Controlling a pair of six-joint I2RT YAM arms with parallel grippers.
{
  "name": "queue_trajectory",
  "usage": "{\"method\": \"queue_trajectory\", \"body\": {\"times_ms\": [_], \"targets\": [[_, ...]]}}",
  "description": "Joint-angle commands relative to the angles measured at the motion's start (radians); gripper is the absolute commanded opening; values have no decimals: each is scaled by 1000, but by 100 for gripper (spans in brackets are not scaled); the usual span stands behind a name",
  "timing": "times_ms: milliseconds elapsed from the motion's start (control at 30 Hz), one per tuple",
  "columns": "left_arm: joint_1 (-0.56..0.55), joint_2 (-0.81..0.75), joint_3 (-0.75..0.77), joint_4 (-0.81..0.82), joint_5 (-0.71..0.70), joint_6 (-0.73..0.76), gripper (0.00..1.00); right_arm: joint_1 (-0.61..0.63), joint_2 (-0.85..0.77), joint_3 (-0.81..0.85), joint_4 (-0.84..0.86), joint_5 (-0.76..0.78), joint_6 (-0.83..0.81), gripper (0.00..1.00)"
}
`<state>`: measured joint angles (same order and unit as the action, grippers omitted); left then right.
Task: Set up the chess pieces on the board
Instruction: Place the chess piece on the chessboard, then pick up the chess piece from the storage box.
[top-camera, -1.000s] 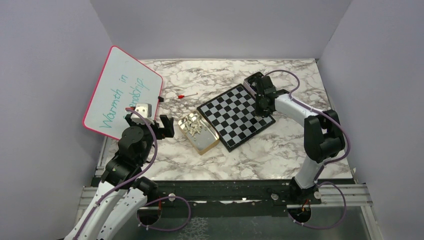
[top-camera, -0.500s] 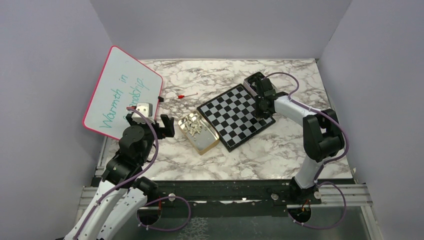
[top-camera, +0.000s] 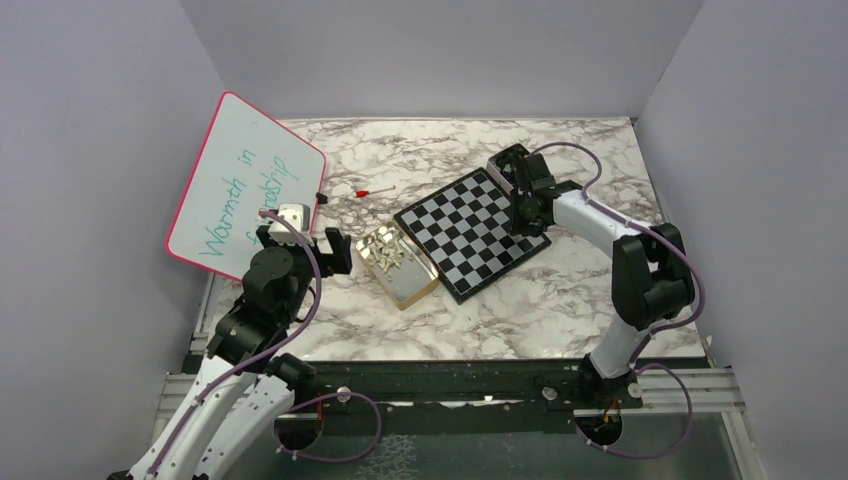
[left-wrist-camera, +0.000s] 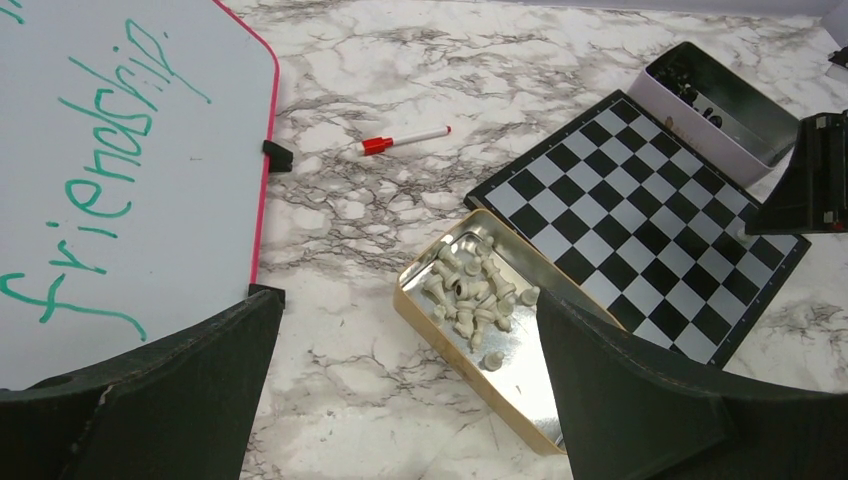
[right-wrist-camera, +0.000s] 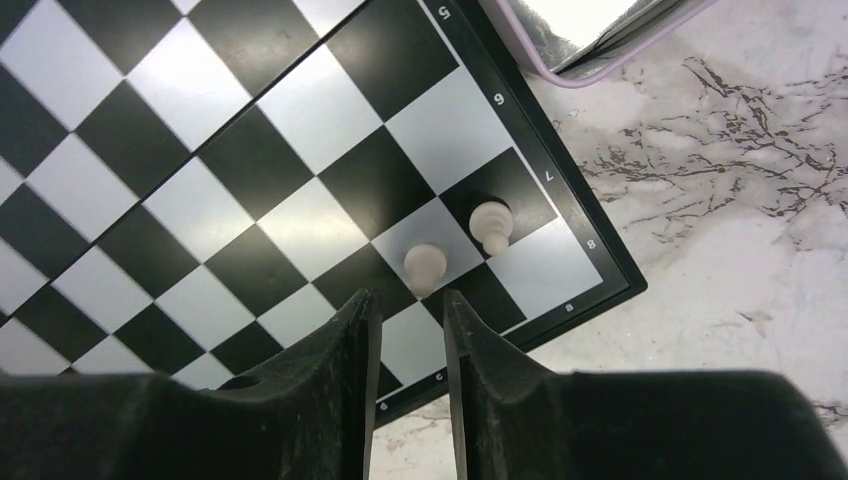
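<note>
right gripper (right-wrist-camera: 410, 300): fingers slightly apart, holding nothing, over board (right-wrist-camera: 250, 130) corner | two pale pieces (right-wrist-camera: 425, 268): upright there | left gripper (left-wrist-camera: 408, 298): wide open to the left of gold tin (left-wrist-camera: 530, 395)

Pink-framed whiteboard (top-camera: 245, 185), red-capped marker (left-wrist-camera: 405, 140), gold tin (left-wrist-camera: 522, 375), lilac tin (left-wrist-camera: 688, 124).

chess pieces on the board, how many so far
2 pale pieces on neighbouring squares near the board's corner: one by the rim's 7, one beside it. The right gripper may hide more.
</note>
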<state>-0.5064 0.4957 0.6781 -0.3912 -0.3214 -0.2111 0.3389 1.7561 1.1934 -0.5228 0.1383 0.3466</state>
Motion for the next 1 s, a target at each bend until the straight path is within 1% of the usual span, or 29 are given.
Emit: {"method": "queue_trajectory", "body": {"times_ms": [0, 233, 333, 500, 733, 967], "targets": [[-6, 2, -9, 31, 32, 11, 99, -2, -70, 52, -62, -65, 4, 35], [-6, 40, -10, 38, 66, 17, 99, 49, -110, 77, -71, -109, 26, 35], [-5, 52, -6, 31, 82, 15, 99, 100, -112, 108, -81, -107, 41, 37], [-5, 49, -6, 32, 84, 16, 99, 214, -114, 128, -29, -122, 89, 37], [-5, 40, -3, 31, 82, 19, 99, 392, -20, 207, 34, -108, 119, 36], [-5, -15, 0, 24, 27, 21, 99, 497, 118, 319, 61, -100, 114, 34]]}}
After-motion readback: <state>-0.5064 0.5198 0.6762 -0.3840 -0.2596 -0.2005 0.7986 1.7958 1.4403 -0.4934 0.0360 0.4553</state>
